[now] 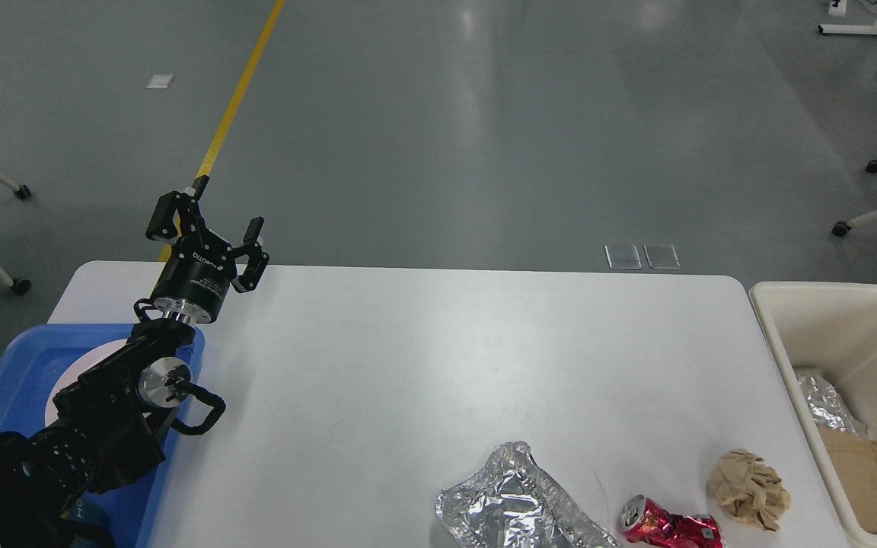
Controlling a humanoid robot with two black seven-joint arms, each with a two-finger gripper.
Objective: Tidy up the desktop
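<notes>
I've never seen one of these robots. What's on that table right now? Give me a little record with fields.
desktop: white, mostly bare
left gripper: open, empty, raised over the far left corner
right gripper: not in view
foil: crumpled, near edge
can: red, crushed, lying right of the foil
paper ball: brown, right of the can
bin: cream, off the right end, holds foil and brown paper
tray: blue, left end, holds a white plate
</notes>
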